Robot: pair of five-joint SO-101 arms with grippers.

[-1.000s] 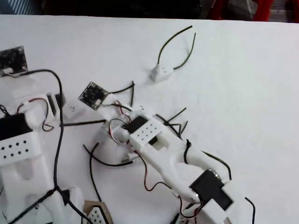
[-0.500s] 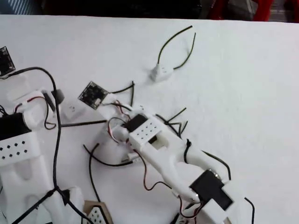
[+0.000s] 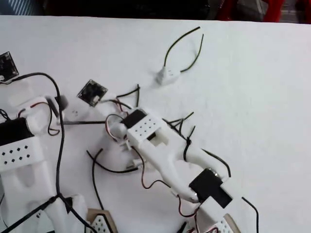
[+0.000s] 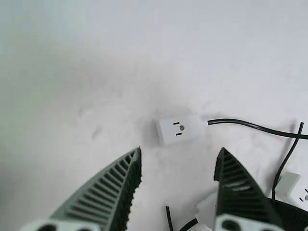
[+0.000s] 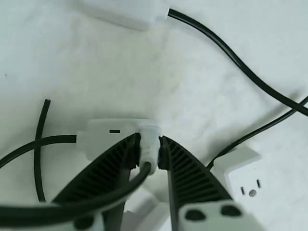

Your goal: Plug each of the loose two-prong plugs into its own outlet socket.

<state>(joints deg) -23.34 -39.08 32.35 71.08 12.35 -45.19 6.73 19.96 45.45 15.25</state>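
My right gripper (image 5: 148, 140) is shut on a small white two-prong plug (image 5: 148, 150) with a black cord. The plug is pressed against the face of a white outlet socket (image 5: 107, 135). A second socket (image 5: 246, 182) lies close beside the fingers. My left gripper (image 4: 180, 151) is open just above the table, with a white outlet socket (image 4: 180, 130) lying a little beyond its fingertips, slots facing up. In the high view the right arm (image 3: 160, 145) stretches from the near right to the table's middle, and the left arm (image 3: 22, 145) stands at the left edge.
A white socket with two black wires (image 3: 165, 74) lies farther back in the middle. Loose black cords (image 3: 112, 167) curl around the right arm. Another white block with a cord (image 5: 126, 12) lies beyond the plug. The table's right half is bare white cloth.
The right arm has shifted left and slightly away with the plug in its fingers. The left arm's wrist has swung a little to the left.
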